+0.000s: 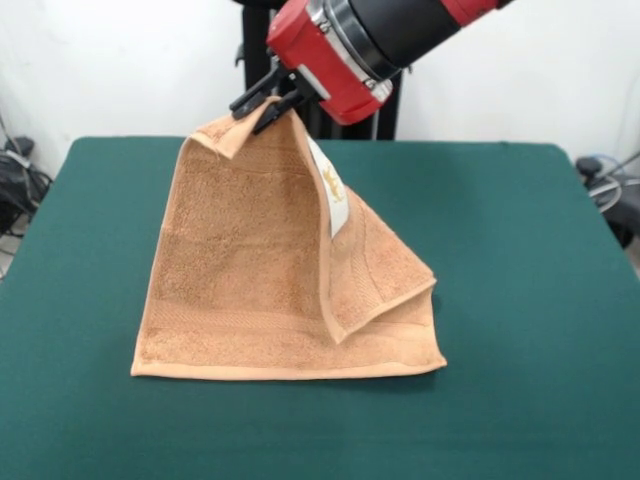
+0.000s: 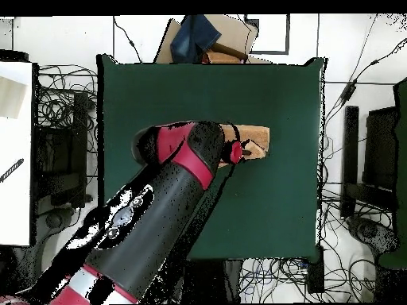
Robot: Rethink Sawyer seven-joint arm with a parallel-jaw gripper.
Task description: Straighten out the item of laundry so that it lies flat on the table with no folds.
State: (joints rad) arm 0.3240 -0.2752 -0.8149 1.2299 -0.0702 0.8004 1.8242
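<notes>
The item of laundry (image 1: 250, 280), a tan terry towel with border bands and a white tag, hangs like a tent from one raised corner. Its lower edge rests on the green table (image 1: 520, 300). One side is folded over near the right, leaving a flap. My gripper (image 1: 268, 103) is shut on the towel's top corner, lifted above the table. In the overhead view the arm covers most of the towel; only a tan strip of the item of laundry (image 2: 256, 139) shows beside the gripper (image 2: 238, 149), near the middle of the table (image 2: 278, 87).
Cardboard boxes and a blue cloth (image 2: 208, 38) lie beyond the table's far edge in the overhead view. Cables and dark equipment (image 2: 374, 159) crowd the floor on both sides. A white surface (image 2: 16, 151) stands to the left.
</notes>
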